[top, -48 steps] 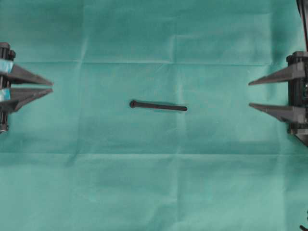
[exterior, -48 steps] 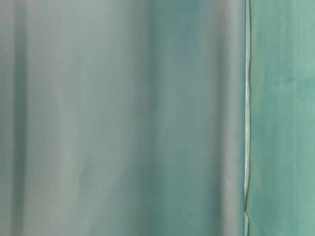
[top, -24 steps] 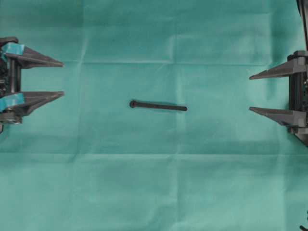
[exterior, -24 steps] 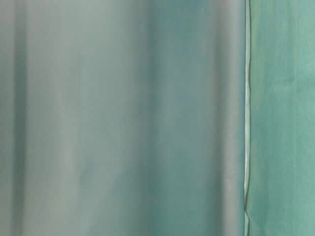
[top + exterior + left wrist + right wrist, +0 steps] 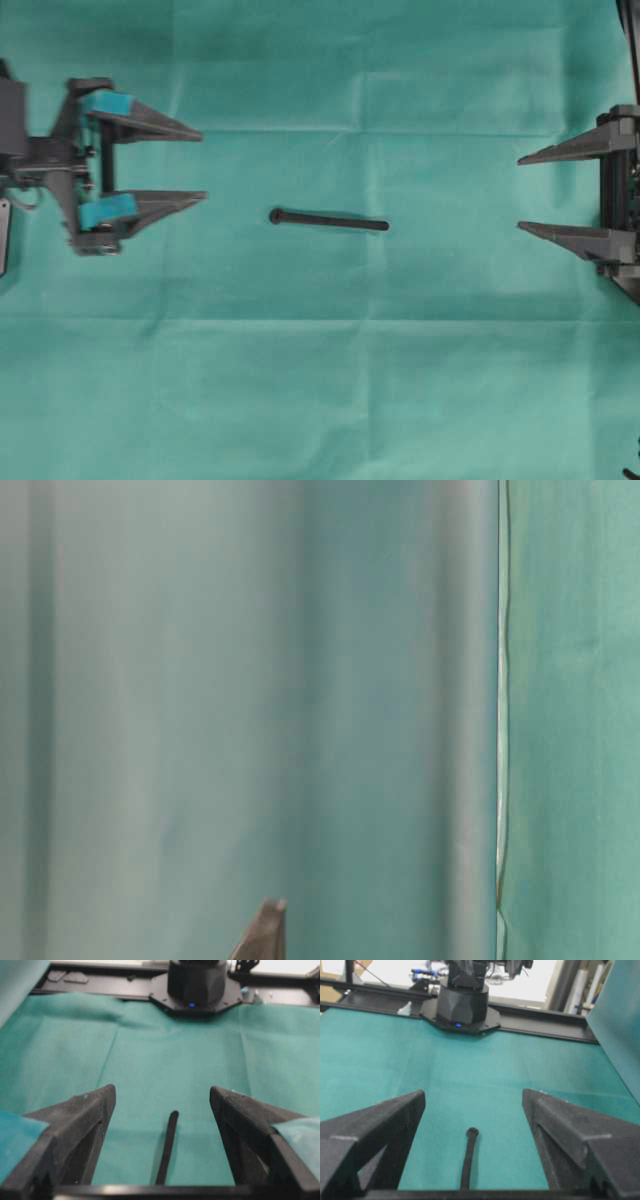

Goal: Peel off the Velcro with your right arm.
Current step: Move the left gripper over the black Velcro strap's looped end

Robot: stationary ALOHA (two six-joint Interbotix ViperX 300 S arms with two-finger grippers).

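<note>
At table level almost everything is hidden behind a blurred green drape; only one dark fingertip pokes up at the bottom edge (whose it is I cannot tell). From overhead, the right gripper is cut off at the frame's edge, its arm out of sight. There is one Velcro, two grippers, each with two fingers. The strip lies flat mid-cloth, whole, knob end toward the left gripper, well apart from both. Both sets of jaws stand wide apart, holding nothing. A creased green cloth covers the table; black frame rails and an arm base stand beyond it.
</note>
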